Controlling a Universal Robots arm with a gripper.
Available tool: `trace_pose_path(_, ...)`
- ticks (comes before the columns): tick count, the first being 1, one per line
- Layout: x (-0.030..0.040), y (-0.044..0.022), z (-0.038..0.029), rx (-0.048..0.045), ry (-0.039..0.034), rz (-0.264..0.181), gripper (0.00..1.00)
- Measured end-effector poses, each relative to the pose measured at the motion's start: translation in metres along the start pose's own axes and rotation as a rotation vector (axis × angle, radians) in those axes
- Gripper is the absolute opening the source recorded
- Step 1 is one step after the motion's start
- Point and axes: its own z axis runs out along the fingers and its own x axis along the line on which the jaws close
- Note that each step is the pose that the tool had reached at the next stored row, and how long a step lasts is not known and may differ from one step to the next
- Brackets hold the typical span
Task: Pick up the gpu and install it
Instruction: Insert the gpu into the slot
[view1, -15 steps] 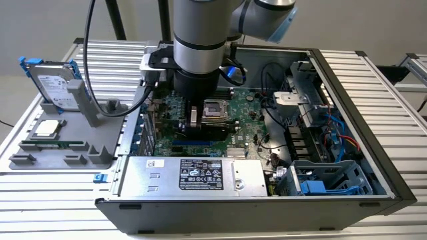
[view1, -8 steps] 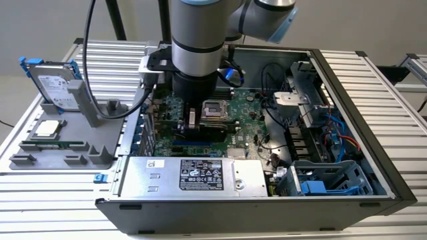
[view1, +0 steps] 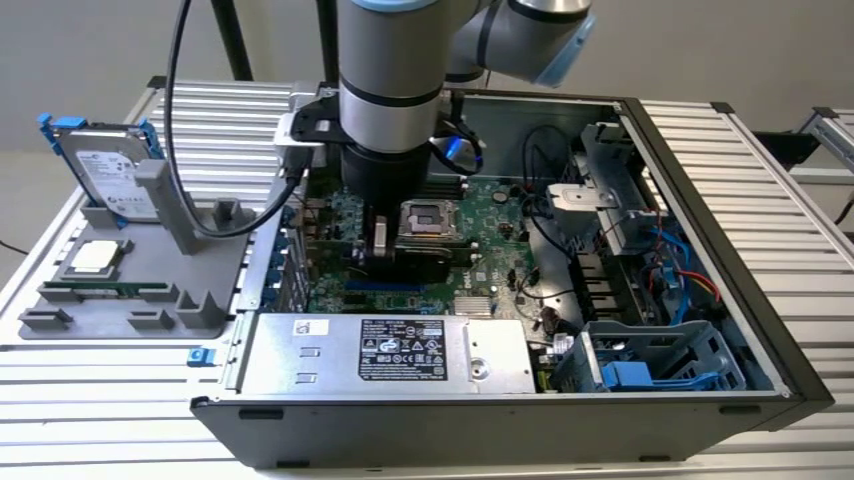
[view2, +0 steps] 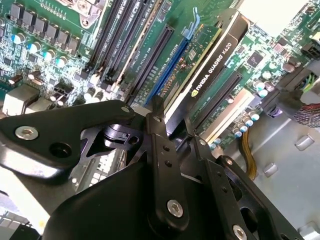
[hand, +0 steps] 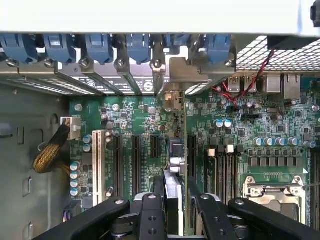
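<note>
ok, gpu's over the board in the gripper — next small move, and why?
Probably a short straight press down. The gripper is shut on the gpu, held on edge along the blue slot, with its bracket at the rear openings. I can't tell if it is fully seated.

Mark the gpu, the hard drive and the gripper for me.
gpu (view2: 210, 80): second wrist view, on its black cooler shroud.
hard drive (view1: 104, 165): exterior view, on its silver face.
gripper (hand: 172, 200): first wrist view, midway between the fingers.

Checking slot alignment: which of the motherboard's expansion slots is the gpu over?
The long blue slot, in the second wrist view. The gpu, gripped edge-on by the gripper, stands along it; the neighbouring black slots sit empty.
</note>
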Motion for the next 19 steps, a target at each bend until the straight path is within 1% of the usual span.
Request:
trace_pose_path(5, -0.0017, 0.0012, 0.0016, 0.0000, -0.0014, -0.003, 0.00)
trace_pose_path(9, -0.0020, 0.0020, 0.0027, 0.0000, -0.0055, -0.007, 0.00)
trace_pose_path(12, -0.0020, 0.0032, 0.0034, 0.0000, -0.0069, -0.008, 0.00)
trace_pose_path(19, -0.0018, 0.0036, 0.0040, -0.0001, -0.0065, -0.008, 0.00)
